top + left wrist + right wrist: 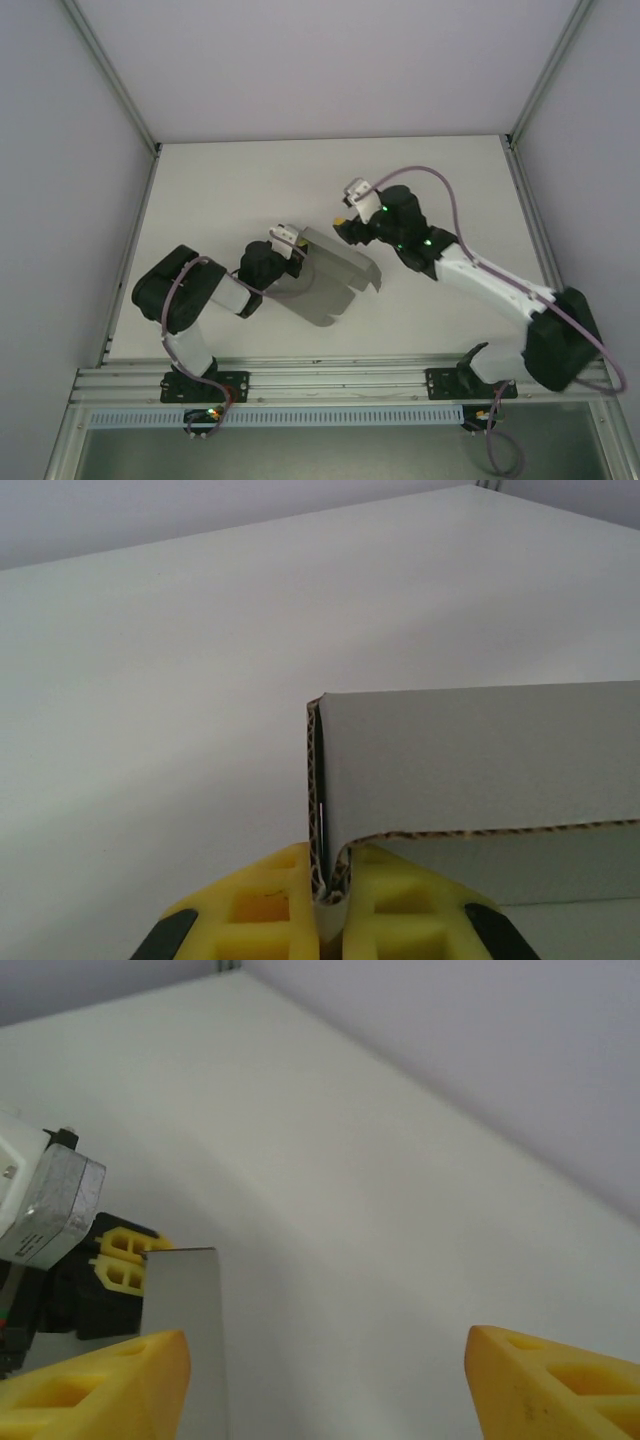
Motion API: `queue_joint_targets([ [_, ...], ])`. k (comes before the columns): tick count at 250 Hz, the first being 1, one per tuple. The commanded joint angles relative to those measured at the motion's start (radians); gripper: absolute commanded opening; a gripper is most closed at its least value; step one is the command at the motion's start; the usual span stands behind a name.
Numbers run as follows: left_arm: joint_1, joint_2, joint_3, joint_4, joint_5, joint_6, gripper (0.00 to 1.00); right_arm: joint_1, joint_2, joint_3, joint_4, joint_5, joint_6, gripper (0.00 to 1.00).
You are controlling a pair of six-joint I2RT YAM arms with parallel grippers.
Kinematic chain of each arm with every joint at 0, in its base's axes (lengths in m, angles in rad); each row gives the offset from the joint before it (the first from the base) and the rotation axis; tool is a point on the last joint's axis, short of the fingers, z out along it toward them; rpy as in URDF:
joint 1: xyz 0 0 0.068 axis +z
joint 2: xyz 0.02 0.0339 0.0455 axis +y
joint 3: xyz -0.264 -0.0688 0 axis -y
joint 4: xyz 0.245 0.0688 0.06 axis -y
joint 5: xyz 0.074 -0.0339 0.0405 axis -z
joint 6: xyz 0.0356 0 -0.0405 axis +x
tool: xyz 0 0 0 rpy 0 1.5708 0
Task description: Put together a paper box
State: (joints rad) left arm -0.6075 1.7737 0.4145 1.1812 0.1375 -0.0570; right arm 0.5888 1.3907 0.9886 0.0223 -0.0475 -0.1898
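Observation:
The paper box is a grey card sheet with folded flaps, held off the table at its left end. My left gripper is shut on it; in the left wrist view the yellow fingers pinch a doubled corrugated edge of the card, which runs off to the right. My right gripper hangs just right of the card's upper end, open and holding nothing. Its yellow fingertips stand wide apart, with a grey flap and the left gripper's yellow pads behind the left one.
The white table lies bare around the card, walled by pale panels at back and sides. An aluminium rail carrying both arm bases runs along the near edge. The right arm's cable loops above its wrist.

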Motion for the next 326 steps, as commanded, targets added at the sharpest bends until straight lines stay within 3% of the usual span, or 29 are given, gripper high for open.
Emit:
queue_joint_targets([
  [1, -0.011, 0.024, -0.009, -0.016, 0.043, 0.008, 0.0, -0.001, 0.133, 0.115, -0.147, -0.085, 0.075, 0.71],
  [52, -0.02, 0.041, 0.002, -0.048, 0.039, 0.029, 0.0, -0.003, 0.35, 0.269, -0.254, -0.157, 0.079, 0.66],
  [95, -0.021, 0.068, 0.005, -0.029, 0.021, 0.029, 0.0, -0.003, 0.432, 0.297, -0.306, -0.201, 0.085, 0.61],
  [133, -0.021, 0.091, 0.02, -0.019, 0.016, 0.025, 0.23, -0.003, 0.469, 0.278, -0.335, -0.229, 0.085, 0.59],
  [164, -0.021, 0.104, 0.041, -0.022, 0.018, 0.039, 0.35, -0.005, 0.495, 0.274, -0.354, -0.226, 0.085, 0.57],
  [226, -0.021, 0.102, 0.062, 0.028, -0.019, 0.046, 0.36, -0.018, 0.516, 0.282, -0.372, -0.249, 0.077, 0.56],
  [269, -0.017, 0.086, 0.077, 0.06, -0.077, 0.061, 0.35, -0.029, 0.512, 0.283, -0.379, -0.259, 0.075, 0.55],
  [299, -0.017, 0.093, 0.099, 0.043, -0.096, 0.083, 0.28, -0.035, 0.508, 0.283, -0.383, -0.275, 0.073, 0.55],
  [309, -0.017, 0.097, 0.102, 0.056, -0.115, 0.076, 0.19, -0.035, 0.51, 0.283, -0.384, -0.279, 0.072, 0.55],
  [322, -0.018, 0.103, 0.107, 0.07, -0.137, 0.07, 0.0, -0.035, 0.512, 0.283, -0.387, -0.285, 0.069, 0.55],
  [326, -0.018, 0.104, 0.11, 0.072, -0.148, 0.065, 0.0, -0.035, 0.514, 0.282, -0.387, -0.285, 0.067, 0.55],
])
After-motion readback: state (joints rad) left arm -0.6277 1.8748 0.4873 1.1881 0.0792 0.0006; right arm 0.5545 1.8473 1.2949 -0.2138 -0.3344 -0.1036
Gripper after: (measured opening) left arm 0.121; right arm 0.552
